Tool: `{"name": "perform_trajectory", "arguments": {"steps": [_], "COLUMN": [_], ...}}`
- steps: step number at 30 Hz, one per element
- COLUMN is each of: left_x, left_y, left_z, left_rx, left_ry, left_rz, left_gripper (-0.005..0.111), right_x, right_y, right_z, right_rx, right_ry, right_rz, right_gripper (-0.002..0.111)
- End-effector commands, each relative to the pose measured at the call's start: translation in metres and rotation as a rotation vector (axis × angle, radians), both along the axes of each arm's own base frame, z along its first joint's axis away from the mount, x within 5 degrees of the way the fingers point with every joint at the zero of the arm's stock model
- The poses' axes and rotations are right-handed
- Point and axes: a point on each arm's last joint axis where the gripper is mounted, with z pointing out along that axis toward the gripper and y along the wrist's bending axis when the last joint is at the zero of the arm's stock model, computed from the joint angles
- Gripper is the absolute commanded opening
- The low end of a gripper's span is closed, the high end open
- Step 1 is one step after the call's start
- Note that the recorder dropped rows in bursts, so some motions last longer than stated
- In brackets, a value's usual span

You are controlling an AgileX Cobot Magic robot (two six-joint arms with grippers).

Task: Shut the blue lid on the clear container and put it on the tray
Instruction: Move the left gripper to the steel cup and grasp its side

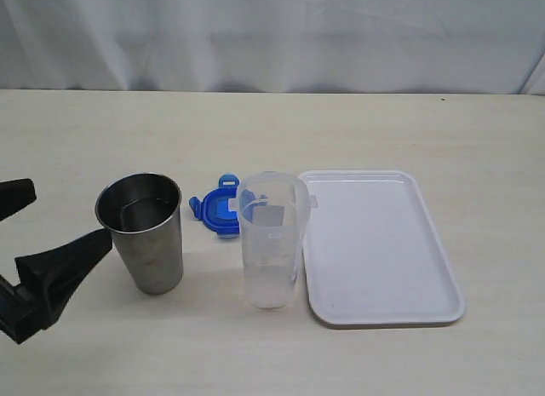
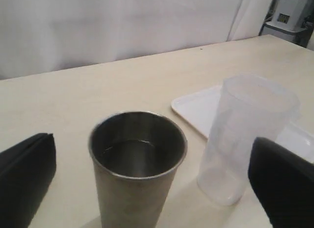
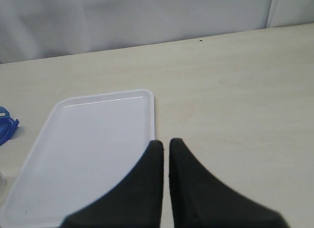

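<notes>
The clear container [image 1: 271,243] stands upright and uncovered just left of the white tray [image 1: 379,243]. Behind it and slightly left, the blue lid [image 1: 217,210] lies flat on the table; the container partly hides it. My left gripper [image 1: 71,215] is open at the left edge, and its two black fingers [image 2: 24,174] stand wide just to the left of a steel tumbler [image 1: 140,230] without touching it. In the left wrist view the container [image 2: 245,144] rises beyond the tumbler [image 2: 137,159]. My right gripper [image 3: 166,142] is shut and empty with the tray ahead and to its left.
The steel tumbler holds some liquid and stands close to the container's left. A pale curtain hangs behind the table's far edge. The lid's edge [image 3: 5,125] shows at the side of the right wrist view.
</notes>
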Motion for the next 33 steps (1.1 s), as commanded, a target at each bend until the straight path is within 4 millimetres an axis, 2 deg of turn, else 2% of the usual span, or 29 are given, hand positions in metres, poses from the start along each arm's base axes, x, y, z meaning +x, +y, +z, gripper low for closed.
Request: {"name": "perform_trajectory", "arguments": {"steps": [1, 9, 22, 25, 29, 33], "left_x": [-0.002, -0.010, -0.012, -0.011, -0.003, -0.002], "left_y": [-0.003, -0.001, -0.001, 0.000, 0.007, 0.007], "left_z": [-0.002, -0.017, -0.019, -0.017, -0.003, -0.002], "left_rx": [0.014, 0.041, 0.072, 0.069, -0.028, -0.028], "left_ry": [-0.003, 0.031, 0.005, -0.032, -0.149, -0.162], "left_rz": [-0.044, -0.043, -0.049, -0.038, 0.086, 0.093], "left_gripper": [0.102, 0.102, 0.102, 0.102, 0.102, 0.102], "right_x": [0.000, 0.000, 0.000, 0.000, 0.000, 0.000], "right_y": [0.000, 0.000, 0.000, 0.000, 0.000, 0.000], "right_z": [-0.001, -0.001, -0.001, -0.001, -0.001, -0.001], "right_rx": [0.002, 0.002, 0.002, 0.002, 0.002, 0.002], "right_ry": [-0.005, -0.005, -0.005, -0.005, -0.005, -0.005], "right_rz": [-0.005, -0.005, -0.005, -0.005, -0.005, -0.005], "right_gripper": [0.005, 0.005, 0.005, 0.005, 0.005, 0.005]}}
